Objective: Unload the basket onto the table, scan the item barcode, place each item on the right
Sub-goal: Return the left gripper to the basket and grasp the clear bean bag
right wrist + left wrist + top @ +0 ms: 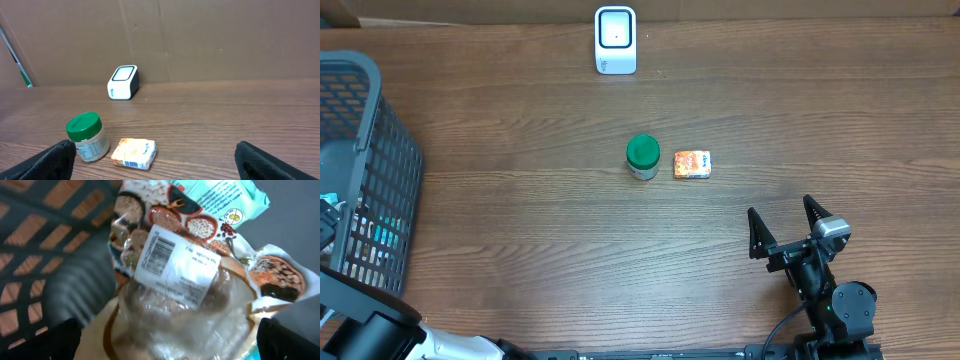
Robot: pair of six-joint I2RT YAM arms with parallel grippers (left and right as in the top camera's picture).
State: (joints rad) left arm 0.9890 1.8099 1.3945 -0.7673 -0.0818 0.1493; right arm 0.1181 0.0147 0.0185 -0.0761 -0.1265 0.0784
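Barcode label (177, 270) on wrapped pack (150, 312): left wrist view only.
Runs diagonally, barcode upper-left; my left gripper (169, 341) and right gripper (781, 207) gape empty.

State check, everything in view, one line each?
White barcode scanner: upright.
Green-lidded jar: upright, lid on.
Orange snack packet: lying flat beside jar.
Dark mesh plastic basket: holds packaged goods.
Clear labelled food bag: in basket, barcode label showing.
Left gripper: open, over bag, empty.
Right gripper: open, empty.

Green jar lid (642, 151), orange packet (692, 164)
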